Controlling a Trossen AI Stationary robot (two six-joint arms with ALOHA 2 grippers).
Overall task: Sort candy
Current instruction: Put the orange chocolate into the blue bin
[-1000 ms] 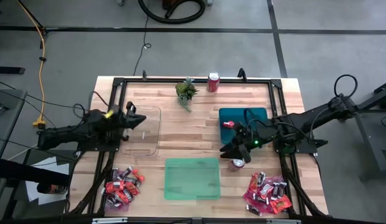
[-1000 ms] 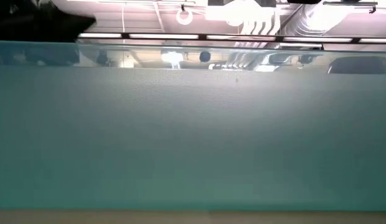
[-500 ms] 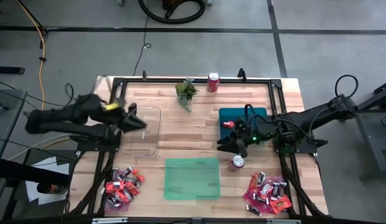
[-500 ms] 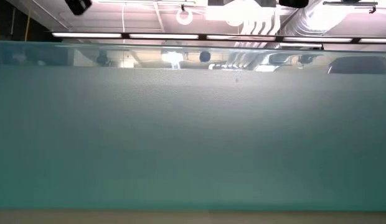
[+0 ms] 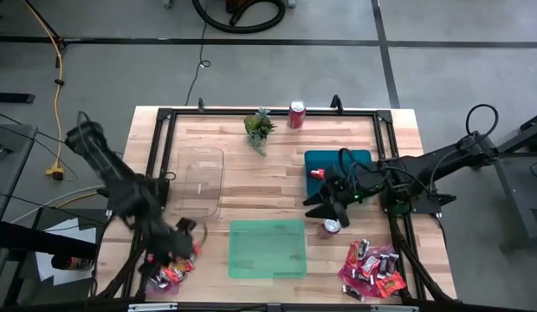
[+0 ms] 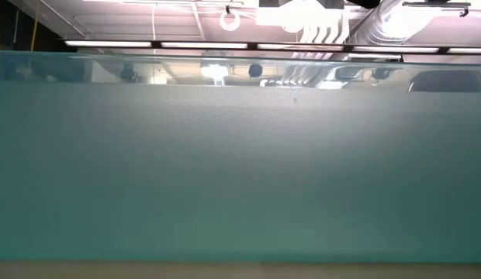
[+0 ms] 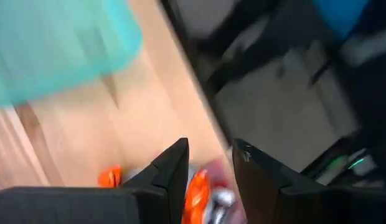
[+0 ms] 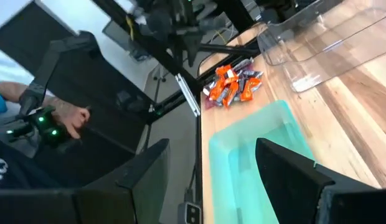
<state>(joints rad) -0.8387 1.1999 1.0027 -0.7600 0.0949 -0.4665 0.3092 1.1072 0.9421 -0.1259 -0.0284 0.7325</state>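
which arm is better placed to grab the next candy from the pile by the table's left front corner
Left. The left tool hovers open right over the left candy pile, orange packets showing between its fingers. The right tool sits across the table between the blue tray and a soda can.

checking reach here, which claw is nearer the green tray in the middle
Right. The right claw hangs just past the green tray's far right corner, beside a soda can. The left claw is off its left side, over the left candy pile.

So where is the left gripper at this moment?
In the high view, the left gripper is over the candy pile at the table's front-left corner, left of the green tray.
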